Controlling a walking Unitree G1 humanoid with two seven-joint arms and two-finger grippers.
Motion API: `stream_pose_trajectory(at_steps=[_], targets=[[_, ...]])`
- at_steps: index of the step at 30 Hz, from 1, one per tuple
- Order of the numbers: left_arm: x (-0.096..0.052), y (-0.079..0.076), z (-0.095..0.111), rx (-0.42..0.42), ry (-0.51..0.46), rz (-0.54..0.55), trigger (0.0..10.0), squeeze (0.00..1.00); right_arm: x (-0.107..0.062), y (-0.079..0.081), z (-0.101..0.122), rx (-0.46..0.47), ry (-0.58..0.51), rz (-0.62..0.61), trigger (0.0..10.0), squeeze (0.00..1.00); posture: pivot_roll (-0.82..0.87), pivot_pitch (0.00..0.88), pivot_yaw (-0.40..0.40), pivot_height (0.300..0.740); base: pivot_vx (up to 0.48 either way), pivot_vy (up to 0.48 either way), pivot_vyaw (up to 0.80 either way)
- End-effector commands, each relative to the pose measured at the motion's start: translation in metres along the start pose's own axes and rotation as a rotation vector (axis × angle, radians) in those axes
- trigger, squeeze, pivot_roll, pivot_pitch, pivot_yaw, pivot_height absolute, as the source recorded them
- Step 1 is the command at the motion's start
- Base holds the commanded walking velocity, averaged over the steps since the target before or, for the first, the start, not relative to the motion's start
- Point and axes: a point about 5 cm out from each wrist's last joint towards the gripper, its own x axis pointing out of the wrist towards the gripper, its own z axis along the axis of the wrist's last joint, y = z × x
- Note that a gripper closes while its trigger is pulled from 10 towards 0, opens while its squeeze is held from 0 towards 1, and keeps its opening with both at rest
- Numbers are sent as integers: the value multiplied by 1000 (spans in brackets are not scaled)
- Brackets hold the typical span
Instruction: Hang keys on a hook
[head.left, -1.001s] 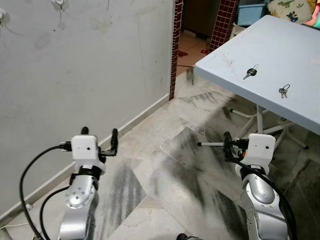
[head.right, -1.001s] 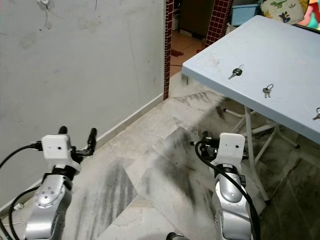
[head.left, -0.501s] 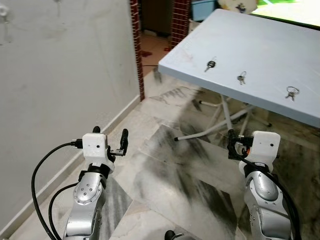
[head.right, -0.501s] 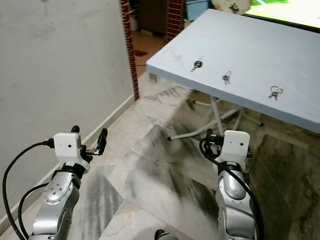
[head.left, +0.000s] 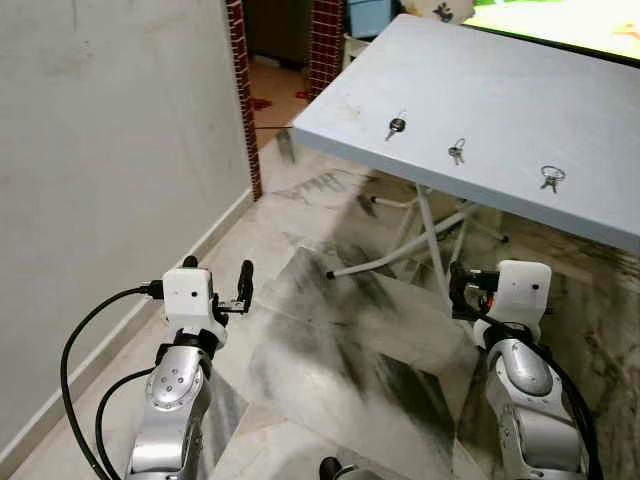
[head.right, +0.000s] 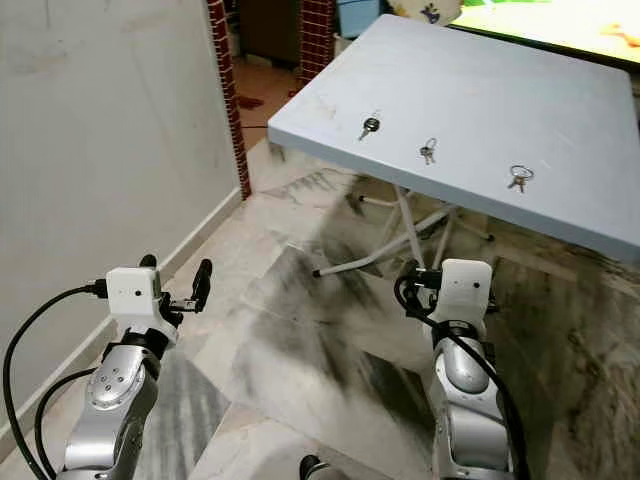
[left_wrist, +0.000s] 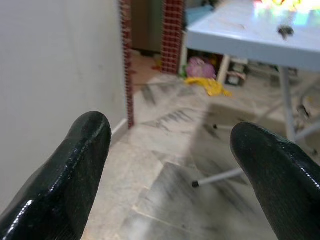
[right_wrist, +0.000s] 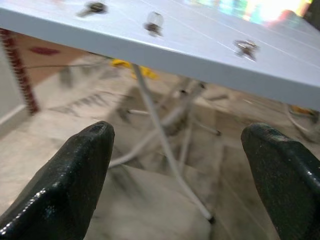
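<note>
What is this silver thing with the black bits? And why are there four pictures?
It's a robot looking down at its own two silver arms. Two pictures come from cameras in its head, like eyes. The other two come from little cameras on its wrists, looking along the black fingers. Each arm ends in a claw: the left claw and the right claw. Both are open and hold nothing. In front stands a light blue table on a marble floor. On the table lie a key with a black head, a small bunch of keys and another bunch on a ring. A grey wall is on the left.
</note>
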Motion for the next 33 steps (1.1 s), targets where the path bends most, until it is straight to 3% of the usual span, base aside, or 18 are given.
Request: stream_pose_trajectory(at_steps=[1, 10, 16, 23, 33], targets=[[-1, -3, -4, -2, 26, -9, 10000, 0, 0, -7, -1, -9, 9, -11, 10000, 0, -81, 123, -36, 740, 0, 0, -800], [-1, -1, -3, -10, 23, 14, 10000, 0, 0, 1, -4, 32, 1, -48, 10000, 0, -62, 115, -2, 740, 0, 0, -800], [5, -4, 1, 0, 12, -9, 10000, 0, 0, 11, -4, 17, -7, -8, 10000, 0, -61, 111, 5, 740, 0, 0, -800], [8, -5, 7, 3, -15, -13, 10000, 0, -1, 8, -4, 22, -18, -17, 10000, 0, -64, 120, 16, 740, 0, 0, -773], [13, -4, 16, -8, -48, -45, 10000, 0, -4, 24, 9, 10, -90, 90, 10000, 0, -61, 125, 27, 740, 0, 0, 0]])
